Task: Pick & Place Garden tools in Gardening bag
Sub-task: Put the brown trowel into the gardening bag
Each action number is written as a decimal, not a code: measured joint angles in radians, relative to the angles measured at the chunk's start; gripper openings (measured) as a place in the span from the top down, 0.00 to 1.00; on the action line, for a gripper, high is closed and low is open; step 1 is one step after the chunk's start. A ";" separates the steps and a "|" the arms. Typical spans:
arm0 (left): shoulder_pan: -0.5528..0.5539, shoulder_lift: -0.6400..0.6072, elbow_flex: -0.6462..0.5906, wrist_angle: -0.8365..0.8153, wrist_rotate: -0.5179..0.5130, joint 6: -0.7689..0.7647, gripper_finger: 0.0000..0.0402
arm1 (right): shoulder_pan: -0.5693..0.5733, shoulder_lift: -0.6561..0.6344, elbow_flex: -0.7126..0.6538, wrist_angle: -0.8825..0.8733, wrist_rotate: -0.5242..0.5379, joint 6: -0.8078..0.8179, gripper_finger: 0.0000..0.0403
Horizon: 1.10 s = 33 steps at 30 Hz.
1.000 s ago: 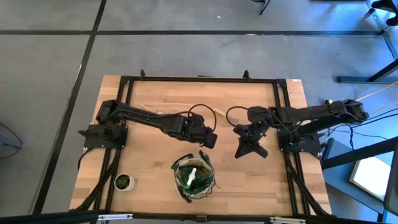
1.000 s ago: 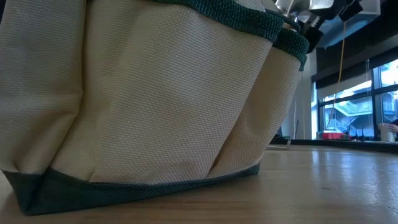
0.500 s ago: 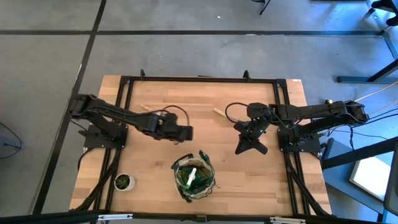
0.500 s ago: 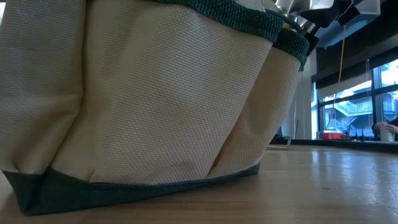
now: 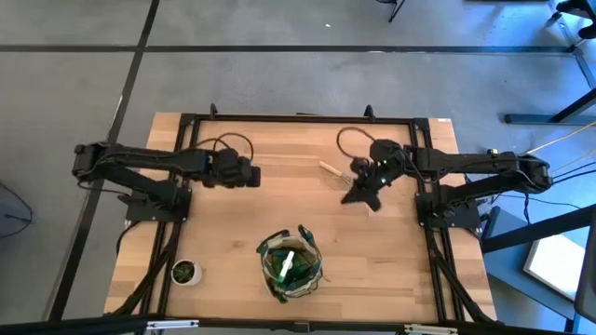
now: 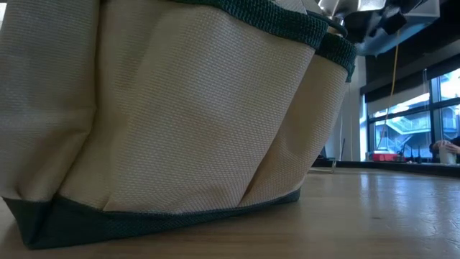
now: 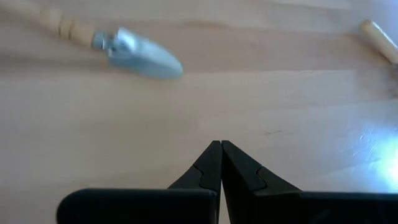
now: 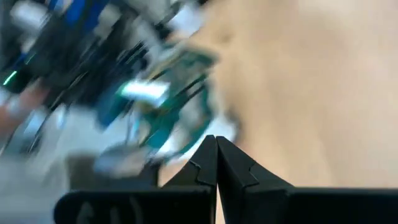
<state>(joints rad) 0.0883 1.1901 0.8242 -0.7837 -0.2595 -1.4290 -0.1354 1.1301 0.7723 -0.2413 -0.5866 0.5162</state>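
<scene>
The gardening bag [image 5: 291,266] stands upright on its base near the table's front edge and fills the low view [image 6: 180,108]; something green and white shows inside it. A trowel [image 7: 138,53] with a wooden handle lies flat on the table ahead of my left gripper [image 7: 221,144]. That gripper [image 5: 251,175] is shut, holds nothing and hovers left of centre. Another wooden tool handle [image 5: 328,167] lies toward the far side, also seen in the left wrist view [image 7: 378,37]. My right gripper [image 5: 354,194] is shut and empty, right of centre; its wrist view [image 8: 216,138] shows the blurred bag [image 8: 168,106].
A small potted plant [image 5: 185,272] stands at the front left corner. A black frame [image 5: 298,118] runs around the table's edges. Bare wood lies between the two grippers and the bag.
My left gripper has drawn back from above the bag toward the table's left and far side, staying shut and empty, its arm folding in. My right gripper has swung a little toward the far edge and turned. The bag has stayed put.
</scene>
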 joint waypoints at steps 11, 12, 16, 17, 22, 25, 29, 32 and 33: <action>0.150 -0.053 0.000 0.000 0.072 0.483 0.99 | -0.197 0.000 0.000 0.258 0.181 0.300 0.99; 0.163 -0.047 0.000 0.001 0.102 0.537 0.99 | -0.210 0.000 0.000 0.274 0.198 0.313 0.99; 0.194 -0.015 0.000 -0.025 0.139 0.709 0.97 | -0.242 0.000 0.000 0.303 0.257 0.325 0.99; 0.200 -0.005 0.000 -0.028 0.133 0.751 0.97 | -0.246 0.000 0.000 0.305 0.270 0.325 0.99; 0.256 0.042 0.010 -0.038 0.182 0.864 0.89 | -0.247 0.001 0.000 0.316 0.279 0.344 0.99; 0.282 0.074 0.027 -0.037 0.206 0.943 0.81 | -0.244 0.001 0.000 0.316 0.260 0.348 0.99; 0.320 0.130 0.059 -0.068 0.248 1.041 0.69 | -0.243 0.001 0.000 0.316 0.214 0.348 0.99; 0.337 0.183 0.107 -0.152 0.268 1.123 0.61 | -0.244 0.001 0.000 0.320 0.179 0.355 0.99; 0.339 0.204 0.127 -0.181 0.272 1.163 0.59 | -0.244 0.001 0.000 0.320 0.165 0.348 0.99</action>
<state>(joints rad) 0.4275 1.3942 0.9510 -0.9647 0.0125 -0.2655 -0.3790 1.1309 0.7727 0.0790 -0.4219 0.8643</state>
